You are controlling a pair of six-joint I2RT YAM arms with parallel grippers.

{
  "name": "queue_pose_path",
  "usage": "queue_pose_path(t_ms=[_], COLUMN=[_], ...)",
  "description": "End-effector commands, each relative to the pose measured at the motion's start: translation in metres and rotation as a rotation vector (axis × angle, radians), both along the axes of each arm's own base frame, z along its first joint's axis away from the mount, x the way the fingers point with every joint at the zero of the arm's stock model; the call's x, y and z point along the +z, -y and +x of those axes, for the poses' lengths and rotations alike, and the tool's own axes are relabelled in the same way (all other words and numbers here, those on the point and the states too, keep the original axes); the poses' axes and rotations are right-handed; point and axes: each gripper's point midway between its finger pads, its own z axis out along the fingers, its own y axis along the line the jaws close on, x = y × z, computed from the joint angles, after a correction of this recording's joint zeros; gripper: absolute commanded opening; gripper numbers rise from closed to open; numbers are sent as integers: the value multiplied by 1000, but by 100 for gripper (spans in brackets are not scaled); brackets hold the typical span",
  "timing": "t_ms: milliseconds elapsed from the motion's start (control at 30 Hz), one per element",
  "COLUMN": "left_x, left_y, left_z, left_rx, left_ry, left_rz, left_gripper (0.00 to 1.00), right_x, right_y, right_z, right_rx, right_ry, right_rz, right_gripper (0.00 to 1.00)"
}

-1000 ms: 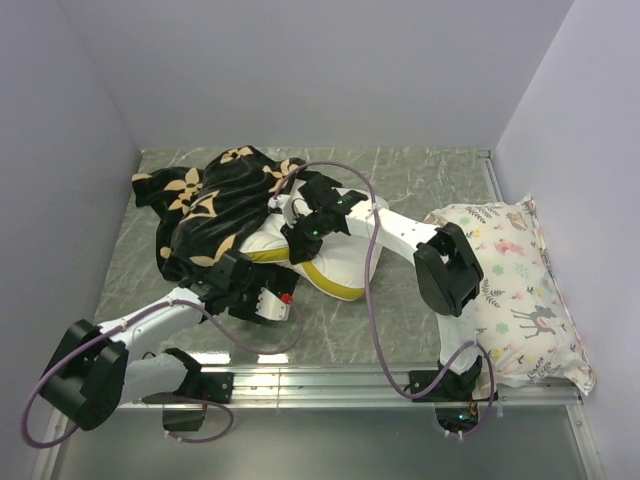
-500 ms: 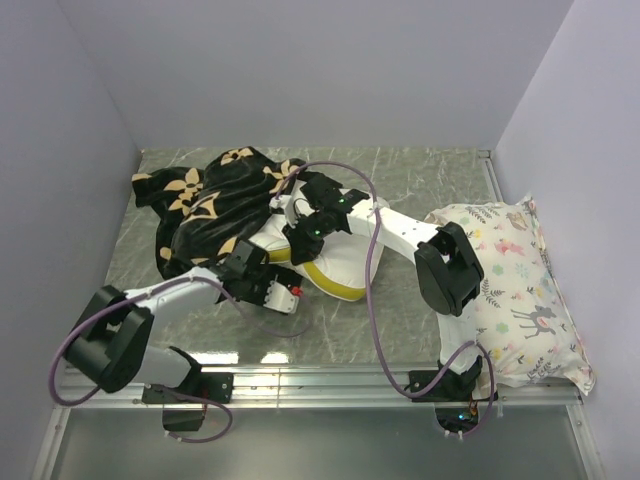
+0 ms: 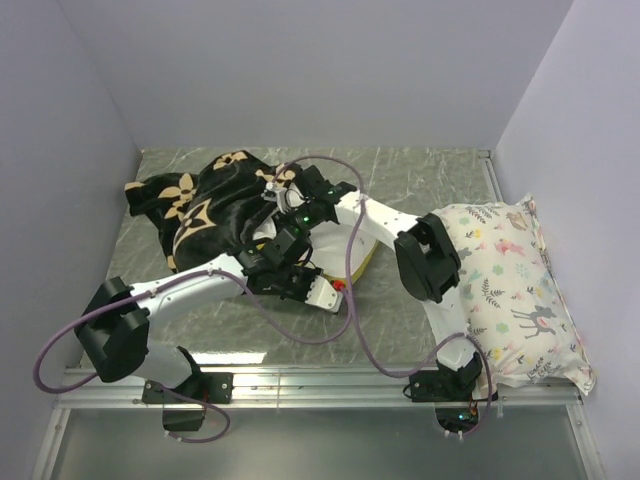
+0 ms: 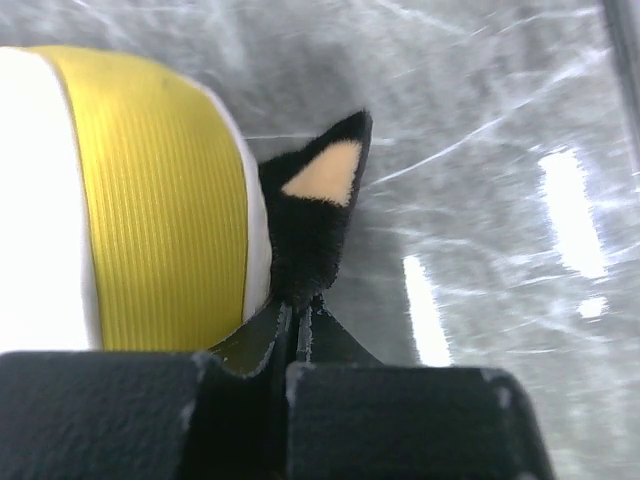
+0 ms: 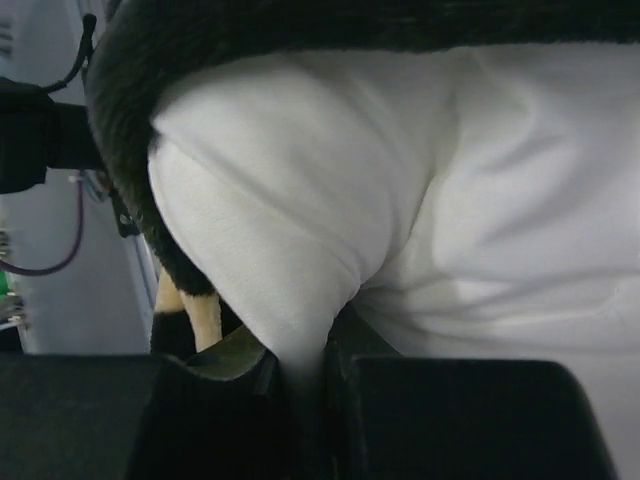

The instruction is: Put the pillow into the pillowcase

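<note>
Left gripper (image 4: 297, 318), shift: swung in from the near-left of the table (image 3: 420, 180) to the near side of the pillow (image 4: 150, 200); jaws gone from wide to clenched.
Left gripper, hold: pinching a small tab of the pillowcase (image 3: 205, 205) rim, black plush with a tan petal, touching the pillow's yellow band.
Right gripper (image 5: 305, 375), hold: clamped on a fold of the pillow's white cover, with the plush rim draped just above.
Pillow, place: mid-table, mostly outside the case; only the left part covered, the yellow-banded end bare, toward the right.
Pillowcase, place: bunched over the pillow's far-left part, mouth facing near-right.
Long axis: judged to run far-left to near-right, covered end far-left, bare end near-right.
Deciding relation: bare end just right of the tab in the left jaws, so the rim probably has to travel rightward along that axis while the other arm steadies the pillow.
Nearer arm: left, already on the rim at the band; right on the far side, deeper in the mouth.
Risk: tab small and plush, likely to slip under a hard pull.
Deer-print pillow (image 3: 510, 290): against the right wall, well apart.
</note>
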Motion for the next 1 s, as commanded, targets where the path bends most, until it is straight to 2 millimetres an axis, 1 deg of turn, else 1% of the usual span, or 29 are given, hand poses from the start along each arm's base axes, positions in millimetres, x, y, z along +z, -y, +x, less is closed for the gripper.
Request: queue_pose_path(t_ms=[0, 67, 100, 133, 167, 200, 233, 267, 300, 333, 367, 467, 500, 533, 567, 633, 667, 700, 733, 767, 800, 833, 867, 900, 933, 967], left_x=[46, 48, 46, 45, 44, 49, 61, 71, 80, 104, 120, 141, 154, 158, 171, 179, 180, 180, 177, 166, 159, 155, 134, 128, 119, 103], left_y=[54, 57, 57, 54, 53, 49, 50, 49, 41, 44, 40, 25, 16, 11, 4, -11, -18, -35, -50, -65, -94, -108, -125, -143, -152, -163], left_z=[-40, -42, -41, -41, -39, -40, -35, -32, -34, -30, -33, -28, -25, -24, -25, -16, -9, 7, 24, 38, 63, 74, 87, 98, 104, 112], left_rx=[-149, -143, -131, -110, -101, -68, -39, -7, 40, 59, 103, 179, 205, 222, 252, 342, 401, 546, 654, 773, 918, 993, 1110, 1196, 1251, 1323], left_ry=[-131, -146, -154, -155, -149, -157, -146, -143, -168, -152, -171, -133, -104, -100, -99, -88, -86, -109, -104, -147, -150, -161, -192, -196, -195, -192], left_rz=[-226, -233, -228, -219, -212, -211, -225, -231, -214, -249, -272, -300, -329, -343, -379, -393, -395, -411, -403, -381, -369, -352, -281, -262, -231, -175], left_gripper=[0, 0, 0, 1, 5, 10, 31, 41, 45, 51, 54, 56, 57, 58, 59, 62, 62, 63, 63, 63, 63, 63, 63, 63, 63, 63], right_x=[3, -10, -16, -20, -23, -16, -18, -14, -4, 2, 14, 22, 27, 30, 36, 45, 49, 55, 55, 63, 53, 48, 50, 35, 30, 28], right_y=[-45, -46, -47, -44, -43, -41, -35, -31, -25, -19, -15, -1, 4, 6, 13, 22, 34, 45, 55, 69, 93, 111, 124, 149, 161, 172], right_z=[8, 3, 6, 3, 2, 1, 1, 2, 0, 3, 5, 5, 4, 4, 5, 11, 21, 27, 32, 39, 48, 56, 59, 63, 66, 67], right_rx=[0, -25, -35, -51, -54, -57, -71, -76, -83, -98, -109, -143, -152, -158, -178, -197, -233, -276, -306, -351, -421, -482, -521, -589, -625, -658], right_ry=[-88, -180, -193, -230, -236, -225, -226, -209, -201, -193, -172, -197, -206, -207, -213, -193, -179, -159, -147, -132, -155, -147, -139, -169, -165, -158], right_rz=[168, 160, 166, 157, 156, 162, 150, 149, 147, 149, 158, 142, 137, 135, 125, 120, 115, 96, 82, 76, 36, 3, -9, -49, -71, -90], right_gripper=[0, 0, 0, 0, 0, 0, 0, 15, 24, 35, 55, 71, 72, 73, 73, 73, 73, 74, 74, 74, 74, 74, 74, 75, 75, 78])
